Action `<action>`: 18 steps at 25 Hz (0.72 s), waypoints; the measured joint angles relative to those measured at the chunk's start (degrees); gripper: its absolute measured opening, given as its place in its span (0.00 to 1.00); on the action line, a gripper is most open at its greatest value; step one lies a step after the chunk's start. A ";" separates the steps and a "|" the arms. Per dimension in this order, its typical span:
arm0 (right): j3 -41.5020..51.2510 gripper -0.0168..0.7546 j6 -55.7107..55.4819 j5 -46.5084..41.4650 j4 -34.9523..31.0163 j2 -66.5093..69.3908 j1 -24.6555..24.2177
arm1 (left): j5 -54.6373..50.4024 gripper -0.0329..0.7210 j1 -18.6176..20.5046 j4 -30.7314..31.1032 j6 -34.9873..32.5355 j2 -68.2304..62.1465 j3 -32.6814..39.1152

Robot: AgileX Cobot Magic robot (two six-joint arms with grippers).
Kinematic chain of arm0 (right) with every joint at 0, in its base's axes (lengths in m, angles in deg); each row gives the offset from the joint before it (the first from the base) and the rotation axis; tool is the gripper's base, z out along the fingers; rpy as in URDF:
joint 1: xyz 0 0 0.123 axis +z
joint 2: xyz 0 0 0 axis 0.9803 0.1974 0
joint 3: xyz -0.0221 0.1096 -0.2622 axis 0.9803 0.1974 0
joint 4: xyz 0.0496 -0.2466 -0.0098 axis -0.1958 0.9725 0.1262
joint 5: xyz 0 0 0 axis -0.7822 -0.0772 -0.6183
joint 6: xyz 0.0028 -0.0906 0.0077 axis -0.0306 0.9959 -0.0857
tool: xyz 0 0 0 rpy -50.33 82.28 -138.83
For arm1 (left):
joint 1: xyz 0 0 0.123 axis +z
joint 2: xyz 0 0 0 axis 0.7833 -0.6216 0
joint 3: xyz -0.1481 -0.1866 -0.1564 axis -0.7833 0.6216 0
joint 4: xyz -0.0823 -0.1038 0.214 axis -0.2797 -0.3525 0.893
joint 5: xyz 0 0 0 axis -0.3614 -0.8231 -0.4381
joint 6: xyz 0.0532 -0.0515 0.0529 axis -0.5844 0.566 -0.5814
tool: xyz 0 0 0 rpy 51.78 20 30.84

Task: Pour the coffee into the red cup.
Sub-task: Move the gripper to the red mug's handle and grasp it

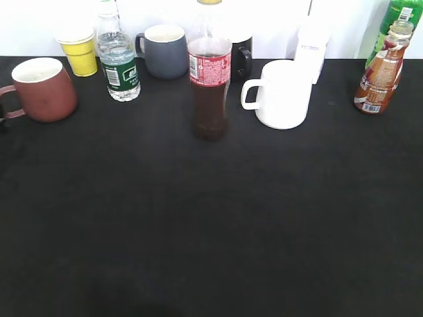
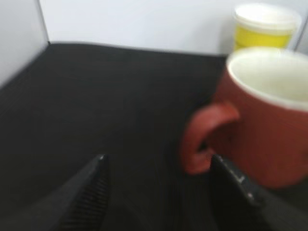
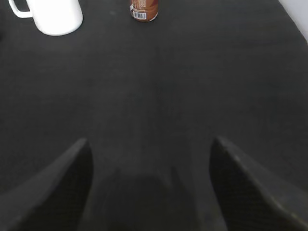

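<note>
The red cup [image 1: 43, 89] stands upright at the far left of the black table, handle pointing left; it also shows in the left wrist view [image 2: 269, 120], empty and white inside. My left gripper [image 2: 156, 163] is open just in front of the cup's handle, its right finger close to the handle. The coffee bottle [image 1: 381, 76] stands upright at the far right; its base shows at the top of the right wrist view [image 3: 144, 9]. My right gripper [image 3: 149, 147] is open and empty over bare table, well short of the bottle. Neither gripper shows in the exterior view.
A yellow paper cup [image 1: 79, 51], a green-labelled water bottle [image 1: 119, 63], a grey-blue mug [image 1: 164, 51], a red-labelled cola bottle [image 1: 209, 82], a black mug [image 1: 241, 56], a white mug [image 1: 281, 94] and a green bottle [image 1: 402, 16] stand along the back.
</note>
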 joint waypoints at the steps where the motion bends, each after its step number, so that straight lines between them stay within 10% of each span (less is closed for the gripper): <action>1: 0.00 0.79 0.00 0.00 0.00 0.00 0.00 | 0.37 0.69 0.00 0.00 0.00 -1.52 -1.12; 14: 0.00 0.79 -0.06 0.00 -0.41 0.00 0.00 | -0.20 0.61 0.00 1.02 0.65 -14.28 -15.94; 16: 0.00 0.79 -0.06 0.00 -0.41 0.00 0.00 | -0.78 0.53 0.00 1.02 0.77 -14.85 -17.07; 18: 0.00 0.79 -0.01 0.00 -0.41 0.00 0.00 | -0.97 0.25 0.00 2.03 0.80 -14.85 -17.29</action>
